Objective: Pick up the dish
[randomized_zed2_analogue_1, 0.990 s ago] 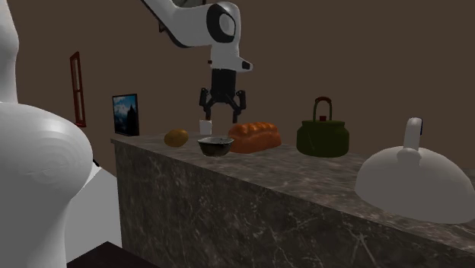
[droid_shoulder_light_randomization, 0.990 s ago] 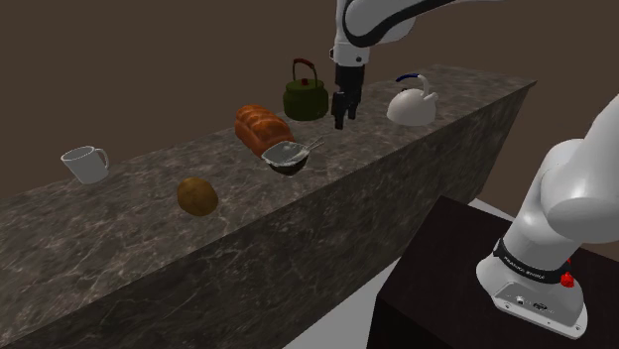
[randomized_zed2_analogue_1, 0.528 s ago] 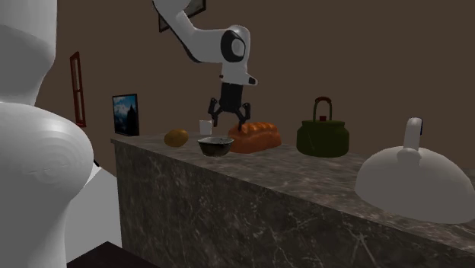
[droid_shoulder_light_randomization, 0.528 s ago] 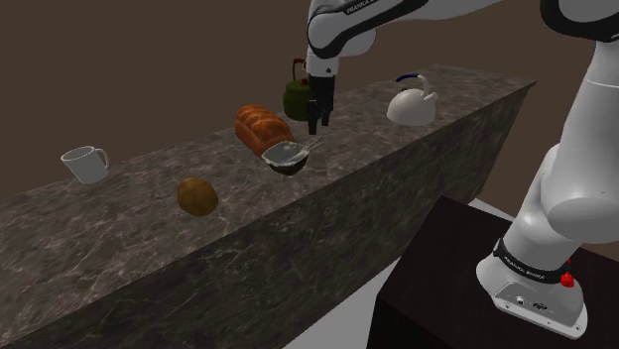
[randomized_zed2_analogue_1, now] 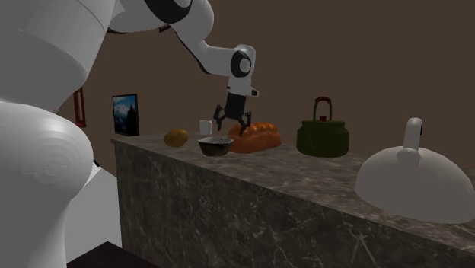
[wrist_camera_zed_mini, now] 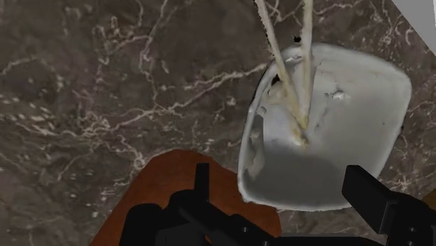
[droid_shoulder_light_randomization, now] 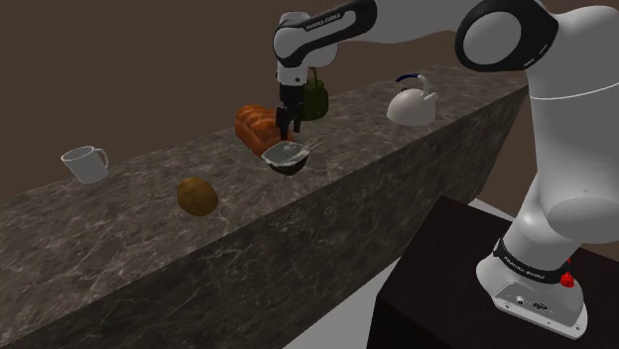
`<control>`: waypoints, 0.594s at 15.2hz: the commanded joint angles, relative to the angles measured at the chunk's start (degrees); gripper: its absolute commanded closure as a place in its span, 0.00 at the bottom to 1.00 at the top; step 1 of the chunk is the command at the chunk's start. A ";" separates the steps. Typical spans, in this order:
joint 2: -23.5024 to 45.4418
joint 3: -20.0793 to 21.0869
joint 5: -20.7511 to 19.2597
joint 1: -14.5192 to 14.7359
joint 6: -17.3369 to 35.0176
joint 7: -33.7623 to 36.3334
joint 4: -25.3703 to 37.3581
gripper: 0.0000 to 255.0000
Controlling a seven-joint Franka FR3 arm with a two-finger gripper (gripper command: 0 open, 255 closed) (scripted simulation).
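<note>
A: Where's the dish (droid_shoulder_light_randomization: 286,157) it's after?

B: On the marble counter (droid_shoulder_light_randomization: 377,139), towards the front edge and just beside the bread loaf (droid_shoulder_light_randomization: 260,124). A couple of pale sticks (wrist_camera_zed_mini: 286,63) lean out of it over the rim.

A: And the gripper (droid_shoulder_light_randomization: 286,126)?

B: It hangs right above the dish, pointing down, with its fingers spread apart and nothing between them. From where I stand I can't see it touching anything.

A: So the step is getting down onto it. How would you do that well?

B: I'd take the rim, not the whole bowl. In the wrist view the dish looks broad against the gap between the fingers, so I doubt it can be spanned. One finger should go inside the wall and one outside.

A: Which part of the rim?

B: The part away from the sticks, I'd say. If a finger lands on them, they could lever the dish over or get pinched along with it. The loaf matters too. One finger sits over the loaf in the wrist view, so the hand probably needs to shift a little towards the dish before it drops.

A: And then?

B: Straight down until the wall is well between the fingers, then close gently. The wall looks thin and curved, so it may slip or tilt. Lift it level.
</note>
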 commanded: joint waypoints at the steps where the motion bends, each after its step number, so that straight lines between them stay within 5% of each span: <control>1: 2.28 0.27 0.37 -0.04 0.08 -0.31 2.17 0.00; 9: 3.42 0.38 0.74 0.03 4.41 -1.30 -1.11 0.00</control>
